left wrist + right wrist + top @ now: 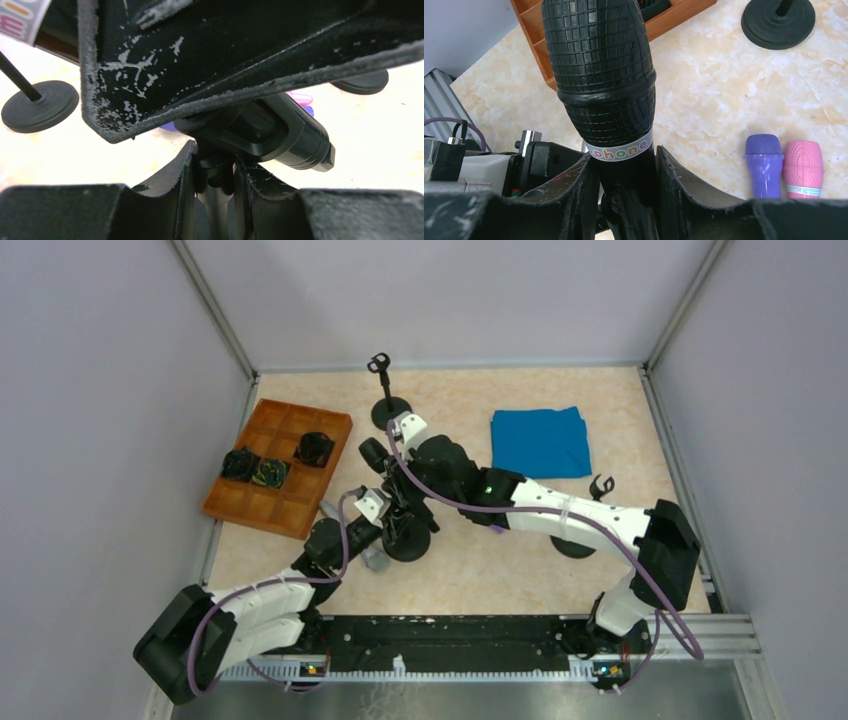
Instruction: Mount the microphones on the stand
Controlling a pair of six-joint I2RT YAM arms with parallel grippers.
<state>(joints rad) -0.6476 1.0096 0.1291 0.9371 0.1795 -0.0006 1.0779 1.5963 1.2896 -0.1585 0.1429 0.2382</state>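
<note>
Matt gridded microphone (599, 75), glossy plastic stand clip (260, 132), wooden tray (250, 505), blue cloth (540, 440)

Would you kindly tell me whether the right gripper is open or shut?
Shut: the right gripper has both fingers pressed against the black microphone, just below its white label band.

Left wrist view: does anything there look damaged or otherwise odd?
Yes. The black padded surface filling the top of the view is worn: whitish scratches cross it and its edge is frayed. Nothing looks spilled.
</note>
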